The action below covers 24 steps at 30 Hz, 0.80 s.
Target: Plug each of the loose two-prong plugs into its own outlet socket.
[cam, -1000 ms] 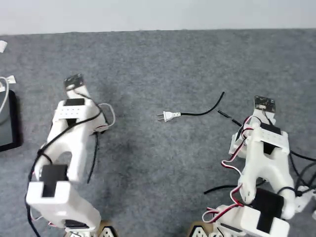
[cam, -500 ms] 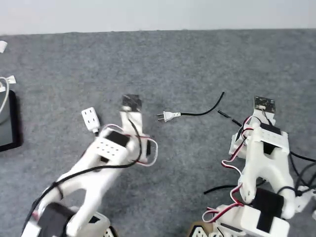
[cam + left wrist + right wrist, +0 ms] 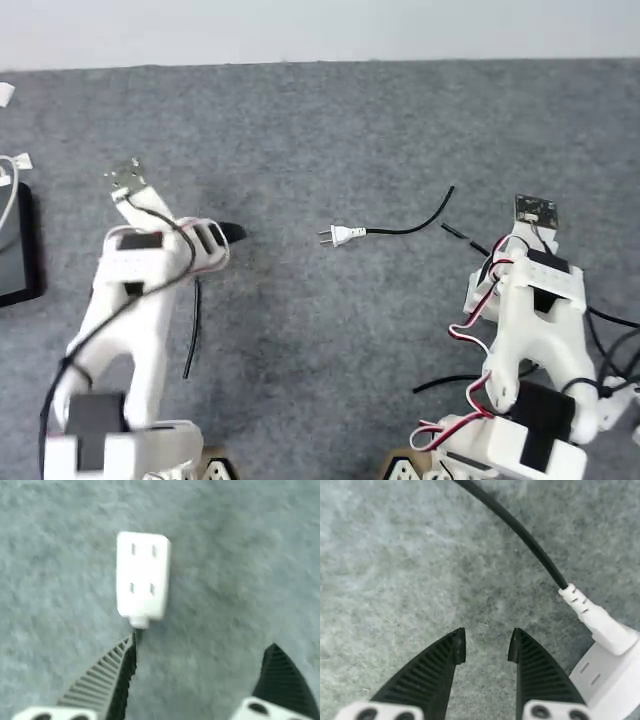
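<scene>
Outlet block under the left end effector [image 3: 202, 645], fingers spread wide and empty.
We find the white outlet block [image 3: 143, 575] flat on the grey bench [image 3: 320, 120], just ahead of the fingertips, long axis along the reach, slots upward. The loose plug [image 3: 345, 235] lies well apart, seemingly nearer this arm. The right end effector [image 3: 487, 632] stands slightly parted, holding nothing.

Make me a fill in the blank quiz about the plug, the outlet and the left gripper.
1. The plug lies ___ the left arm and the right arm.
2. Its cord is coloured ___.
3. The outlet has ___ pairs of slots.
4. The left gripper, holding nothing, is ___.
Missing words: between; black; two; open.
</scene>
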{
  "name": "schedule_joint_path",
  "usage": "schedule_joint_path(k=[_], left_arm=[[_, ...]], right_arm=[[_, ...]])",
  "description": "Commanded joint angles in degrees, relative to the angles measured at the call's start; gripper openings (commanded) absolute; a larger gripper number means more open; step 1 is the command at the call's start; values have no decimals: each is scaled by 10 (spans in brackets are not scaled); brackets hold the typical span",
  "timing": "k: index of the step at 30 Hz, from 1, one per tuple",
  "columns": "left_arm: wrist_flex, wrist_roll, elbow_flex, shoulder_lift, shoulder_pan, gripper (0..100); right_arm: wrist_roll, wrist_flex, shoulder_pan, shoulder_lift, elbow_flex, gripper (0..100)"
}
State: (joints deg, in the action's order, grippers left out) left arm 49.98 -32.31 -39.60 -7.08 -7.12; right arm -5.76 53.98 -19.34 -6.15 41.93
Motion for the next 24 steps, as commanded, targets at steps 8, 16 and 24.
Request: schedule_joint_path(k=[8,16,24], left_arm=[[78,-5,327,285,-49,323],[129,47,415,362,-34,254],[176,120,453,393,-16,9]], right_arm=[[-16,-3,-2,-18,-3,150],[-16,-3,-2,-18,-3,150],[-16,-4,-2,-18,-3,150]])
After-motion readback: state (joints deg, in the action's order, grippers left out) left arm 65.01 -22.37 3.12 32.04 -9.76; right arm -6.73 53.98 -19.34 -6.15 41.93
